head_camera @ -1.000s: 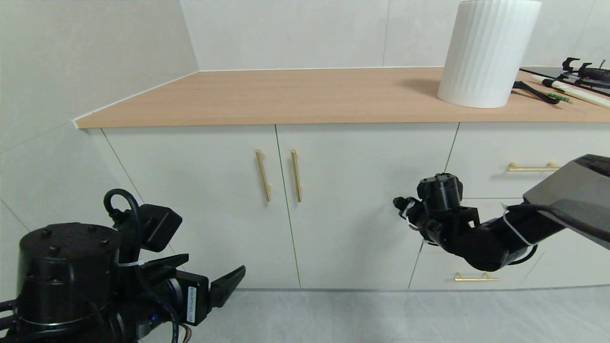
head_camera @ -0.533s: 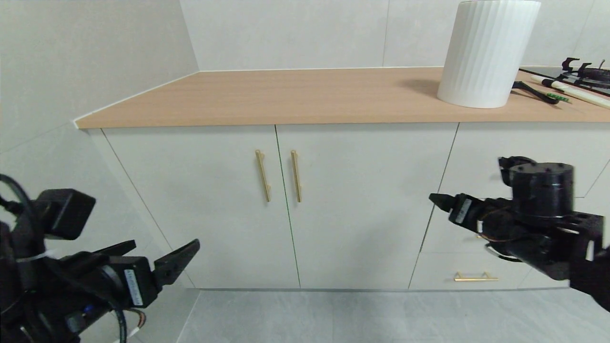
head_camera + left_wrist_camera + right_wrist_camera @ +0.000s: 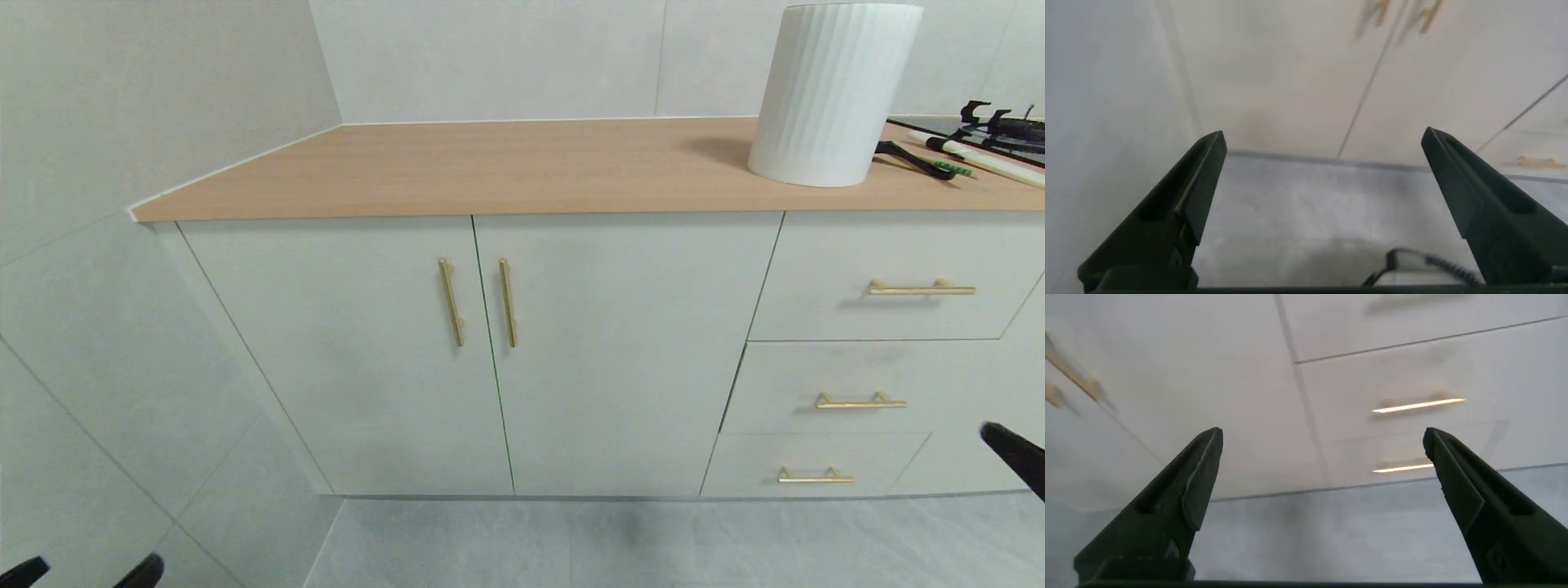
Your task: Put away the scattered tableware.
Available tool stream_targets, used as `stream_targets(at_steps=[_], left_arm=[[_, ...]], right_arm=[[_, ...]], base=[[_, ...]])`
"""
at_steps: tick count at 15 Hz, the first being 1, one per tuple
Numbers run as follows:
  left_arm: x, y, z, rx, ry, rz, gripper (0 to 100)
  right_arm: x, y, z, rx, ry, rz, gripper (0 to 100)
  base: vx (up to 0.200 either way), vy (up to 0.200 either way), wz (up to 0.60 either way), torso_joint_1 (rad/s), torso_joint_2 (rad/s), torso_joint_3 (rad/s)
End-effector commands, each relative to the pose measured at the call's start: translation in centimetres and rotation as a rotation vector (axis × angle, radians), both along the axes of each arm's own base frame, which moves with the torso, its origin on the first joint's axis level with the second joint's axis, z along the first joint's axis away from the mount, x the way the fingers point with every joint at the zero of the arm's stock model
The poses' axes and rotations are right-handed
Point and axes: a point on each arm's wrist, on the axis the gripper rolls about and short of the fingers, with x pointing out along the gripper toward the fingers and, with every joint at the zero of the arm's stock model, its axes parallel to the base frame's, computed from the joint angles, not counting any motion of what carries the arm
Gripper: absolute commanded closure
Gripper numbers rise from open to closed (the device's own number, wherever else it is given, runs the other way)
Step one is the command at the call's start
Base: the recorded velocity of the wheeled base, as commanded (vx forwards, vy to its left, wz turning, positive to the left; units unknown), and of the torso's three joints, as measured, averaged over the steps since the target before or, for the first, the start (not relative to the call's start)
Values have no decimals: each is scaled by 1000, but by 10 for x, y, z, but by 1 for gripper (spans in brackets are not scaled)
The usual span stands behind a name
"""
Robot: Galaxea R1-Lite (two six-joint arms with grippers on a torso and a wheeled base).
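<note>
Reaching the scattered tableware [image 3: 914, 158], at the upper right of the frame on the countertop [image 3: 490, 163] just beside the white canister [image 3: 833, 90], probably calls for raising the right gripper [image 3: 1323, 437] first; it and the left gripper [image 3: 1323, 139] both gape wide, empty

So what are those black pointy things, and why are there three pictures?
Those are the grabbing ends of a robot's two arms. The big picture comes from a camera on its head. It sees a wooden countertop with a tall white ribbed container and some utensils beside it, above cupboard doors and drawers. The other two come from wrist cameras, looking out along the left pincer and the right pincer. Both are open and hold nothing.
</note>
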Motion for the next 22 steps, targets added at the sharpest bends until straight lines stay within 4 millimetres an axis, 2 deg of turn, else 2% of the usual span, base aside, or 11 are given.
stream_targets(at_steps=[1,3,6,8,9,10,12,14,16,19,22], left_arm=[[-48,14,-14,-46,-132,74,0],[-55,14,-29,-32,-99,134,0],[-55,13,-32,16,-89,258,0],[-58,11,-35,40,-101,367,0],[-63,10,-43,59,-147,387,0],[-59,10,-54,96,-102,420,0],[-57,11,-55,78,-143,441,0],[-55,8,-56,69,-155,310,0],[-53,5,-55,60,-178,162,0],[-49,4,-62,201,-200,126,0],[-48,3,-64,186,-195,79,0]], right_arm=[[-71,-26,-33,-89,-129,-117,0],[-93,-30,-52,-149,-152,-187,0],[-90,-32,-62,-167,-100,-365,0],[-88,-31,-76,-185,-46,-433,0],[-88,-30,-83,-191,-27,-467,0],[-94,-28,-86,-186,-61,-504,0],[-95,-26,-87,-184,-96,-410,0],[-95,-26,-87,-174,-102,-381,0],[-93,-23,-87,-172,-114,-244,0],[-93,-18,-92,-177,-84,-33,0],[-93,-18,-92,-172,-83,-22,0]], base=[[0,0,0,0,0,0],[0,0,0,0,0,0],[0,0,0,0,0,0],[0,0,0,0,0,0],[0,0,0,0,0,0],[0,0,0,0,0,0],[0,0,0,0,0,0],[0,0,0,0,0,0],[0,0,0,0,0,0],[0,0,0,0,0,0],[0,0,0,0,0,0]])
